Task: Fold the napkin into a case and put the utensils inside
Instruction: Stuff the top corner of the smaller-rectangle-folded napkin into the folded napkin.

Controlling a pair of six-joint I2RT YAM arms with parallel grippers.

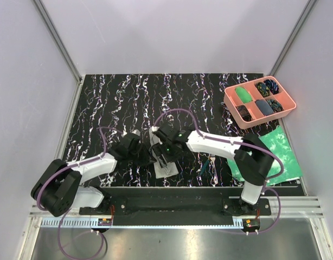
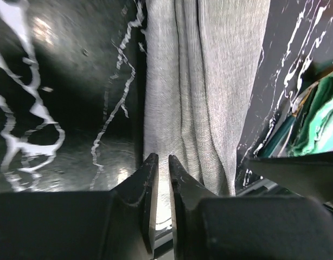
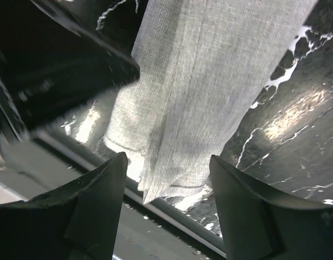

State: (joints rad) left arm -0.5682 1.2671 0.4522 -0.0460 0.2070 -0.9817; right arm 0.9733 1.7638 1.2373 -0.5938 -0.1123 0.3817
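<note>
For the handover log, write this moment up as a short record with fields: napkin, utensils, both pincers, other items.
napkin: folded into a narrow grey strip, flat on the table near its front edge
utensils: outside the napkin, on the table to its right, by the green sheet
left pincer: nearly closed at one edge of the strip; grip on cloth unclear
right pincer: open, fingers straddling the strip's near end
pink tray: far right of the table, small items in its compartments
</note>
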